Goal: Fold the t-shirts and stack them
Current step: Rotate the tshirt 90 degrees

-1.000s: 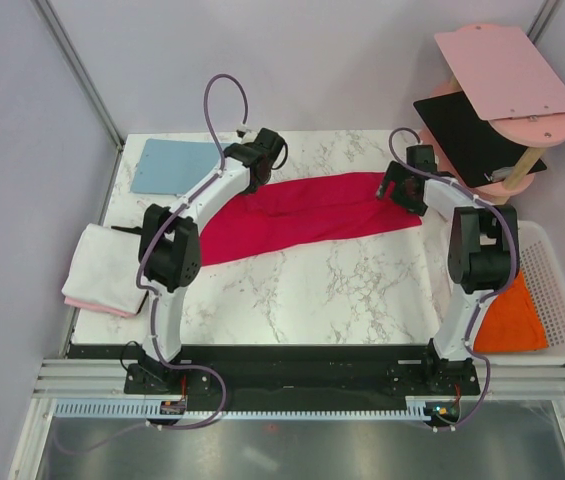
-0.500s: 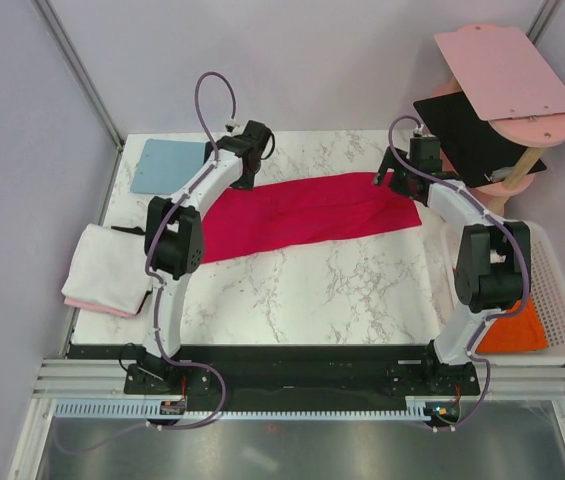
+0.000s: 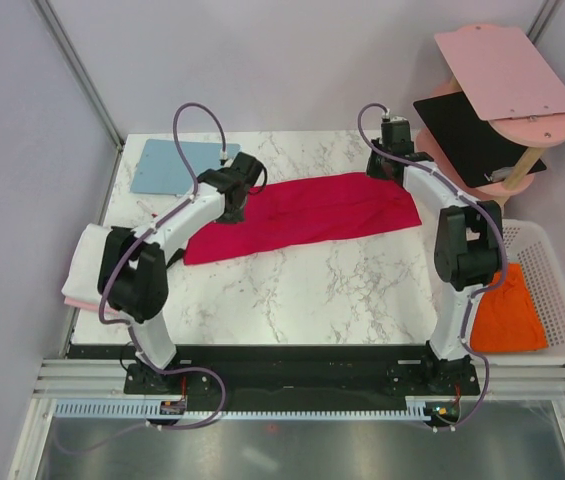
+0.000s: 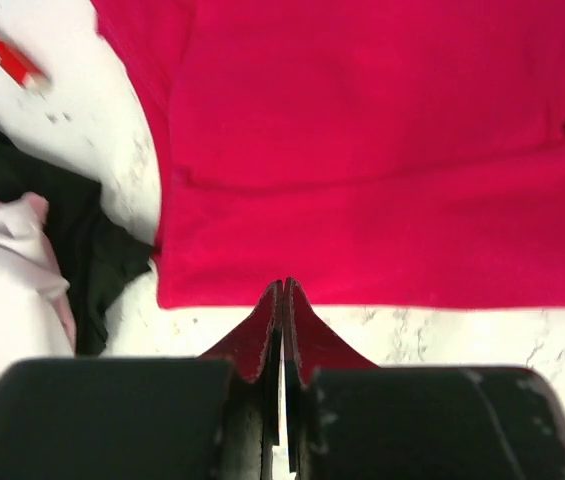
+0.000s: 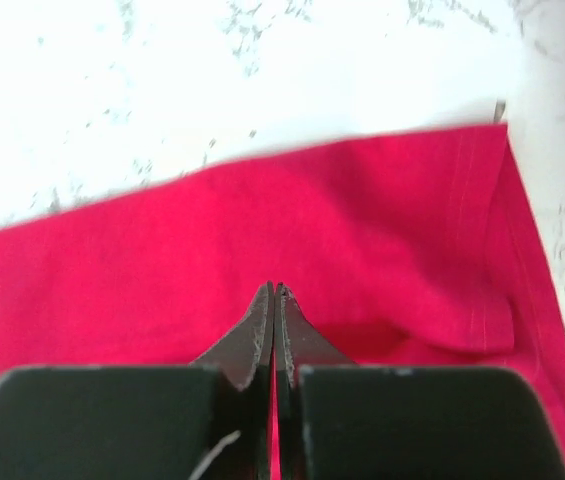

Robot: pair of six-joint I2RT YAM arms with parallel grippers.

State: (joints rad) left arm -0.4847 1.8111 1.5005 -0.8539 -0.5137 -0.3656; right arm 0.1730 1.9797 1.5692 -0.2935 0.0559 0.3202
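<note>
A crimson red t-shirt (image 3: 312, 212) lies folded into a long strip across the marble table (image 3: 302, 290). My left gripper (image 3: 230, 208) hovers over the strip's far left part, shut and holding nothing. In the left wrist view its fingertips (image 4: 284, 287) meet just over the red t-shirt (image 4: 382, 150) at its edge. My right gripper (image 3: 378, 176) is over the strip's far right corner, also shut and holding nothing. In the right wrist view it (image 5: 274, 287) sits above the red cloth (image 5: 262, 220). A folded white t-shirt (image 3: 102, 262) rests on a pale pink one (image 3: 97, 303) at the left edge.
An orange t-shirt (image 3: 510, 312) lies in the white basket (image 3: 558, 300) on the right. A light-blue board (image 3: 170, 165) sits at the far left corner. Pink (image 3: 502, 68) and black (image 3: 467, 135) panels stand on a rack at the far right.
The left arm swung its elbow out to the left, and its gripper came nearer along the shirt's left end. The right gripper moved farther back and left. The red shirt's left end came into view.
</note>
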